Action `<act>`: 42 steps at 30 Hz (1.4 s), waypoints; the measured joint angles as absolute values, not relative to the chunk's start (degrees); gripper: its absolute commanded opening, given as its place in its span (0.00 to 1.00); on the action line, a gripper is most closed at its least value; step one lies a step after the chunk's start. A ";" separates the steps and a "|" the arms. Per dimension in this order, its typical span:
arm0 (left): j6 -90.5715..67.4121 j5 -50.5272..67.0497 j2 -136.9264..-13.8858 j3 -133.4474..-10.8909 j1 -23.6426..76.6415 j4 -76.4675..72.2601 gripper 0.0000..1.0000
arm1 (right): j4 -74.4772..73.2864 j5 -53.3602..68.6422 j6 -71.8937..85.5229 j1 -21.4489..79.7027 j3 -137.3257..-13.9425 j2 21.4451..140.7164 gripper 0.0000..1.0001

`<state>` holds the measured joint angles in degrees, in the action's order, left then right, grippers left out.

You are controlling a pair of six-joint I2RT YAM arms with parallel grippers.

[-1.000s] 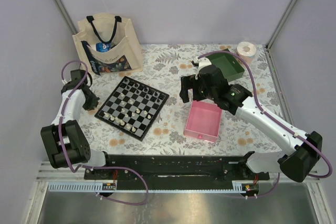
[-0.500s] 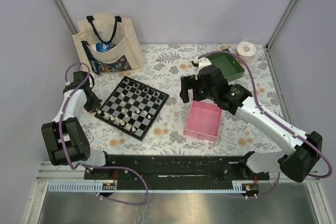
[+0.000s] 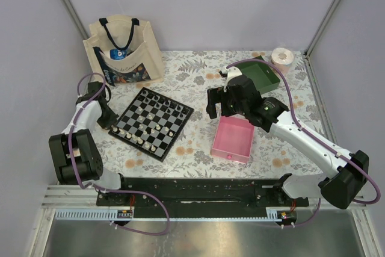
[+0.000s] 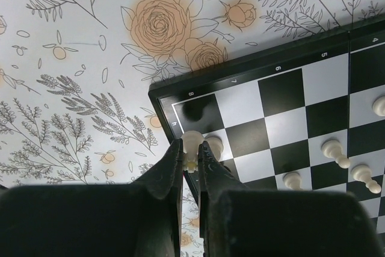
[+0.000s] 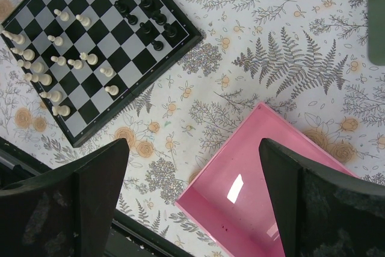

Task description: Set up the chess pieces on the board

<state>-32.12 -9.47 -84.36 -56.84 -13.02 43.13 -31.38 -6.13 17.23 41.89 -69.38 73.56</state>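
Note:
The checkered board (image 3: 151, 123) lies left of centre on the flowered cloth, with cream and black chess pieces (image 3: 157, 127) on it. My left gripper (image 3: 112, 123) hangs at the board's left corner, shut on a cream-white piece (image 4: 192, 146) held just over the corner square (image 4: 198, 110). Another cream piece (image 4: 213, 145) stands right beside it. More cream pieces (image 4: 334, 148) stand on the nearby rows. My right gripper (image 3: 218, 105) hovers wide open above the far edge of the pink tray (image 5: 274, 179), holding nothing; in its view the board (image 5: 90, 40) lies at upper left.
A canvas tote bag (image 3: 123, 52) stands behind the board. A green tray (image 3: 261, 75) and a roll of tape (image 3: 281, 57) sit at the back right. The pink tray (image 3: 233, 139) lies right of the board, empty.
My left arm has swung slightly right and nearer, bringing its gripper to the board's left corner. The right arm has stayed still.

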 measured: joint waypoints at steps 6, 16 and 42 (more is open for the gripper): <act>-33.36 -10.37 -86.13 -56.82 -11.99 42.52 0.00 | -31.38 -6.13 17.21 41.87 -69.38 73.56 1.00; -34.46 -11.40 -88.36 -56.84 -11.90 41.74 0.00 | -31.38 -6.33 17.10 41.87 -69.17 73.56 0.99; -34.44 -11.55 -90.00 -56.84 -11.81 40.16 0.39 | -31.38 -6.37 16.75 41.87 -69.08 73.56 0.99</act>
<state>-34.44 -11.55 -90.00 -56.84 -11.81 40.16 -31.38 -6.37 16.75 41.87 -69.08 73.56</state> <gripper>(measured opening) 0.333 0.993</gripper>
